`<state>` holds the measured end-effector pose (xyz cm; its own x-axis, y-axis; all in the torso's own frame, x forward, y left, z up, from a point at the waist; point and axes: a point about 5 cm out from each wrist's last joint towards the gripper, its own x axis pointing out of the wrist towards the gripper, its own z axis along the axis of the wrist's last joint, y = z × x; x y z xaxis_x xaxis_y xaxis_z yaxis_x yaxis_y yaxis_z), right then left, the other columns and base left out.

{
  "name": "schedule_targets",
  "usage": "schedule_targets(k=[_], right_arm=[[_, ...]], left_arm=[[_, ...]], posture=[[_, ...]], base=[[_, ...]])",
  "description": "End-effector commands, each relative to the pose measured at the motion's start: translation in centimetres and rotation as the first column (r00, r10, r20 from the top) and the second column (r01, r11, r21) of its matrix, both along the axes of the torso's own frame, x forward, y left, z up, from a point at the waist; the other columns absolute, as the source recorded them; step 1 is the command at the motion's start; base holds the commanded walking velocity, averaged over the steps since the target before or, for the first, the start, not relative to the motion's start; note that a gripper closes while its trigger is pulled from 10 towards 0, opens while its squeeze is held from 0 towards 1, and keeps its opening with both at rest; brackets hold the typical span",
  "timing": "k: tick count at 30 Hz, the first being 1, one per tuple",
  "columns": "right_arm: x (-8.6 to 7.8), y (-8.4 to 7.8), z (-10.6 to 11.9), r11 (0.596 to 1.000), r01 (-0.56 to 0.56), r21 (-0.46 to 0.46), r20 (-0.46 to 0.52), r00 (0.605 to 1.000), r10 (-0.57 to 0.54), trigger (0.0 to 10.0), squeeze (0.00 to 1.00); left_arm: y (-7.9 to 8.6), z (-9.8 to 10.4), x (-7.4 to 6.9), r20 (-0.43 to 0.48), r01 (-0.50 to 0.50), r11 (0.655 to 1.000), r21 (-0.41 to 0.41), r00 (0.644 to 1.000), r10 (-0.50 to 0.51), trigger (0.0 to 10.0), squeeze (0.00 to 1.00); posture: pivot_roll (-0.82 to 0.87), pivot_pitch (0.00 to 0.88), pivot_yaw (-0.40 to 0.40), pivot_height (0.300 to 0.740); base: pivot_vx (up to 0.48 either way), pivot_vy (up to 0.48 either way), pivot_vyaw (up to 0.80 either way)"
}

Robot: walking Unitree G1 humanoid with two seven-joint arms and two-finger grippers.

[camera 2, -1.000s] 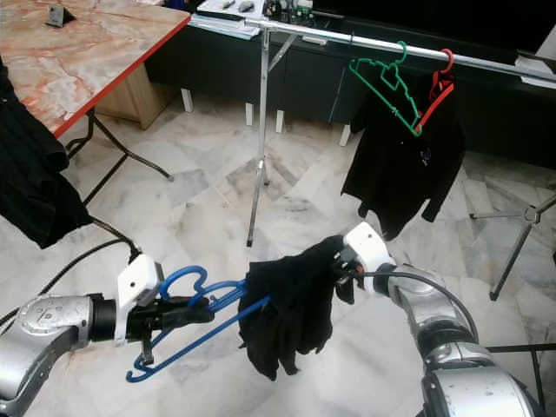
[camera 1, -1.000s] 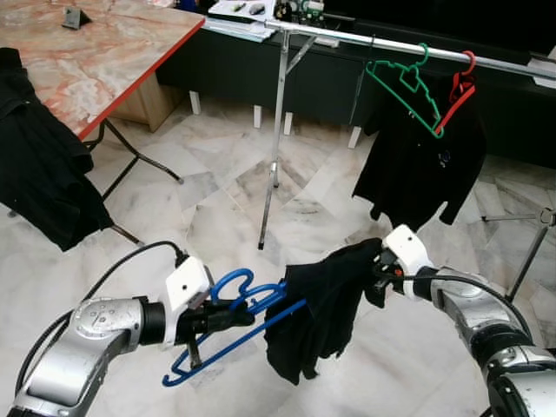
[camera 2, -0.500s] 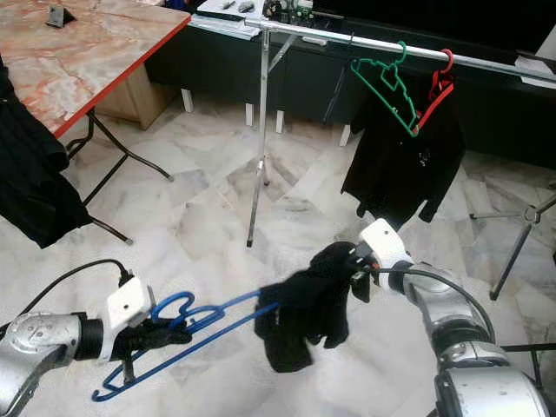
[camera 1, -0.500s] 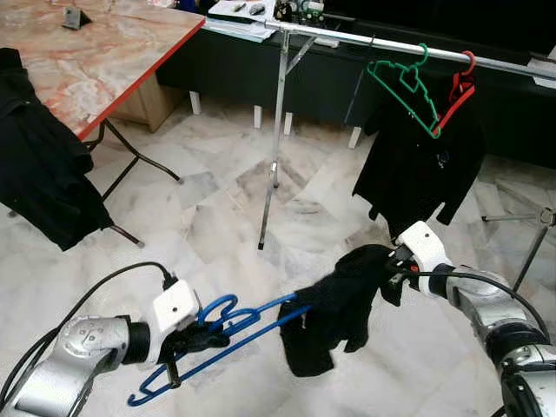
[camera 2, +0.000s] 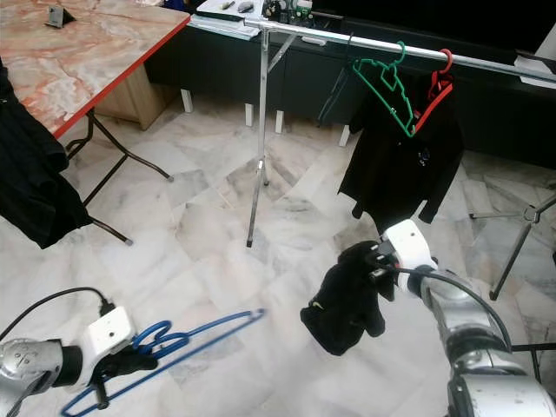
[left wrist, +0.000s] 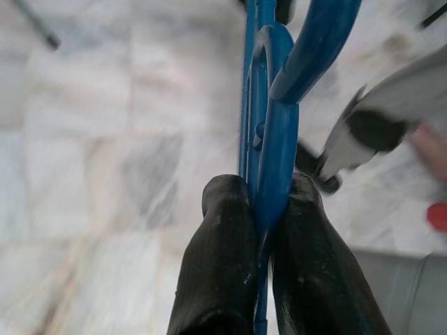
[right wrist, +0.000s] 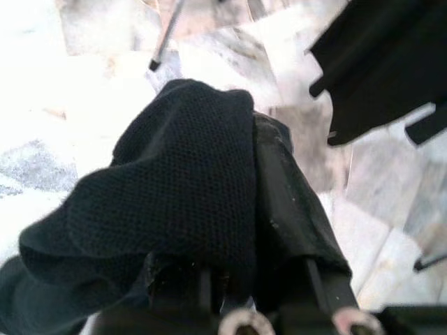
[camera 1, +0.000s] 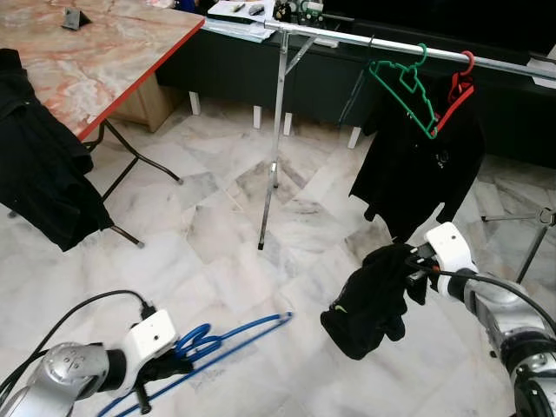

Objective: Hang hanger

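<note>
One blue hanger (camera 1: 228,334) lengthwise toward the rack, left claw (left wrist: 260,209) gripping it, right claw (camera 1: 415,268) clutching black garment (camera 1: 371,300).

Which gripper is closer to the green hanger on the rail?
Right. The right gripper, shut on the black garment, is just below the green hanger; the left gripper, shut on the blue hanger, is low and far left.

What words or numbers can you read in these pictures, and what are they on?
There are none that can be read.
The black garment held in the right gripper has a small light mark, too small to read.
The papers on the dark counter behind the rack are too small and blurred to read.
The blue hanger in the left gripper shows no lettering.
</note>
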<state>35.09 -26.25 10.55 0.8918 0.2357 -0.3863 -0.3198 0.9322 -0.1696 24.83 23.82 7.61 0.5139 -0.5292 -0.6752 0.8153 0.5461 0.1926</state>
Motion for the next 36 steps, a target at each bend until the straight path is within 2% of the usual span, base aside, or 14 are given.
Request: schedule_targets(k=[1,2,3,5,9,12,17,18,19,20,21,28,34,36], right_arm=[[-0.4,-0.5,-0.6,0.998,0.052,0.044,-0.005,0.999,-0.052,0.0,0.0],[-0.5,-0.3,-0.9,0.996,0.062,0.06,-0.005,0.998,-0.062,0.0,0.0],[-0.9,0.4,-2.1,0.986,0.117,0.122,-0.008,0.993,-0.117,0.0,0.0],[-1.3,0.9,-3.0,0.973,0.165,0.162,-0.016,0.986,-0.165,0.0,0.0],[-2.4,2.3,-5.6,0.851,0.369,0.374,-0.082,0.927,-0.366,0.0,0.0],[-3.6,3.4,-7.6,0.706,0.536,0.462,-0.16,0.834,-0.529,0.0,0.0],[-3.6,4.8,-7.6,0.653,0.553,0.518,-0.133,0.806,-0.577,0.0,0.0],[-3.3,5.3,-7.3,0.665,0.533,0.523,-0.107,0.815,-0.569,0.1,0.0],[-3.1,6.1,-7.0,0.688,0.502,0.524,-0.071,0.831,-0.552,3.2,0.0],[-2.9,6.7,-6.7,0.708,0.464,0.533,-0.05,0.852,-0.521,9.4,0.0],[-2.8,7.1,-6.6,0.718,0.438,0.541,-0.038,0.866,-0.499,10.0,0.0],[-2.8,8.6,-6.3,0.787,0.341,0.514,0.015,0.914,-0.406,10.0,0.0],[-2.9,8.6,-6.4,0.792,0.37,0.485,0.027,0.899,-0.437,10.0,0.0],[-2.9,8.7,-6.2,0.778,0.371,0.507,0.025,0.896,-0.444,10.0,0.0]], left_arm=[[0.0,-1.1,-0.3,-0.006,-0.013,1.0,0.021,1.0,0.014,7.5,0.0],[0.1,-1.4,-0.2,0.002,-0.03,0.999,0.025,1.0,0.03,7.5,0.0],[0.2,-3.0,0.0,0.032,-0.125,0.992,0.022,0.992,0.124,10.0,0.0],[0.1,-4.0,0.0,0.05,-0.2,0.98,-0.006,0.979,0.2,10.0,0.0],[0.2,-6.8,-0.3,0.005,-0.476,0.872,-0.112,0.877,0.48,10.0,0.0],[0.1,-9.4,-1.8,-0.02,-0.588,0.804,-0.086,0.808,0.588,10.0,0.0],[1.0,-11.1,-3.3,-0.029,-0.724,0.686,-0.072,0.689,0.724,10.0,0.0],[1.5,-11.5,-3.8,-0.027,-0.766,0.639,-0.067,0.642,0.766,10.0,0.0],[2.1,-11.9,-4.5,-0.016,-0.809,0.586,-0.053,0.587,0.809,10.0,0.0],[2.3,-12.3,-5.0,-0.019,-0.824,0.564,-0.042,0.566,0.825,10.0,0.0],[2.4,-12.5,-5.3,-0.022,-0.833,0.552,-0.035,0.553,0.833,10.0,0.0],[2.5,-13.8,-7.5,-0.033,-0.85,0.527,0.015,0.526,0.85,10.0,0.0],[2.1,-15.2,-9.7,-0.01,-0.821,0.552,0.146,0.557,0.83,10.0,0.0],[2.2,-15.4,-10.2,-0.026,-0.842,0.52,0.145,0.522,0.852,10.0,0.0]], posture=[[0.04,0.221,-0.088,0.74],[0.04,0.221,-0.087,0.74],[0.03,0.224,-0.08,0.74],[0.03,0.222,-0.079,0.74],[0.03,0.222,-0.072,0.74],[0.04,0.22,-0.062,0.74],[0.03,0.213,-0.057,0.74],[0.03,0.211,-0.058,0.74],[0.02,0.206,-0.057,0.74],[0.02,0.2,-0.055,0.74],[0.02,0.196,-0.054,0.74],[0.03,0.191,-0.071,0.74],[0.04,0.184,-0.069,0.74],[0.04,0.183,-0.068,0.74]], base=[[0.0,0.0,0.0],[0.0,0.0,0.0],[0.0,0.0,0.0],[0.0,0.0,0.0],[0.0,0.0,0.0],[0.0,0.0,0.0],[0.0,0.0,0.0],[0.0,0.0,0.0],[0.0,0.0,0.0],[0.0,0.0,0.0],[0.0,0.0,0.0],[0.0,0.0,0.0],[0.0,0.0,0.0],[0.0,0.0,0.0]])
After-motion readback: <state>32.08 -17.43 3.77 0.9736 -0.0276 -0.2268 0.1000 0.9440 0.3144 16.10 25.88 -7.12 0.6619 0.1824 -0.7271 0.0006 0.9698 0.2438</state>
